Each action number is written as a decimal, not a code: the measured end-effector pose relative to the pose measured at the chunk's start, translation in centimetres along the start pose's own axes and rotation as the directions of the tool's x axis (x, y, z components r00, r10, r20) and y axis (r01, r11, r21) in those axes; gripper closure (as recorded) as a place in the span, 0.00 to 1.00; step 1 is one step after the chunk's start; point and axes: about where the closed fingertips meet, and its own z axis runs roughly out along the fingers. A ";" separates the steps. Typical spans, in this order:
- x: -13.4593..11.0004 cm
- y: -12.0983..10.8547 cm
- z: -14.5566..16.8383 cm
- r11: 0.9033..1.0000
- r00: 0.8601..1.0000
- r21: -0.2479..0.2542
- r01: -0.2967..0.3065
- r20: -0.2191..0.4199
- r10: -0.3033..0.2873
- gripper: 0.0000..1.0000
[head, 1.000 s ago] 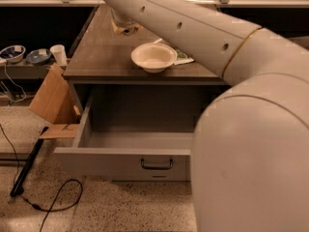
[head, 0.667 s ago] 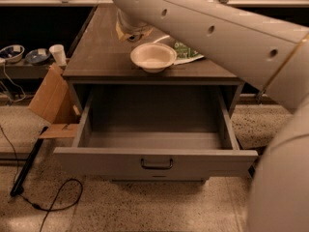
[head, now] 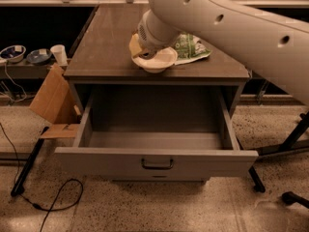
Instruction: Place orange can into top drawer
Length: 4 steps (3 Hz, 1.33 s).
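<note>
The camera view is crossed from the upper right by the white arm (head: pixel 231 23), whose rounded wrist is lowered over the dark wood-grain surface (head: pixel 106 37) of a grey cabinet. The end effector (head: pixel 144 48) is located at the arm's lower left end, right above the left part of a white bowl (head: pixel 159 62). It is largely covered by the wrist, so how far it is open cannot be told.

A small gold-orange shape, taken to be the orange can (head: pixel 134 45), is seen at the left edge of the end effector, just over the bowl's left rim. Whether it is gripped by the end effector cannot be told.

A green snack bag (head: pixel 192 47) is seen lying just to the right of the end effector, behind the bowl and touching or nearly touching it.

Below the end effector and nearer the camera, the top drawer (head: pixel 154 141) is seen open, its grey inside exposed. A dark bar handle (head: pixel 157 164) is fixed at the centre of its flat front panel.

Well to the left of the end effector and lower, a cardboard box (head: pixel 52 98) is leaned against the cabinet side. A white cup (head: pixel 59 55) is seen further left on a low shelf. A black cable (head: pixel 55 202) is trailed over the speckled floor.
</note>
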 end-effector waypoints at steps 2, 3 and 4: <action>6.2 0.1 -4.4 0.982 0.998 -0.177 0.068 0.028 -0.064 1.00; 6.2 0.1 -4.4 0.982 0.998 -0.177 0.068 0.028 -0.064 1.00; 6.2 0.3 -4.1 0.979 0.997 -0.191 0.077 0.024 -0.074 1.00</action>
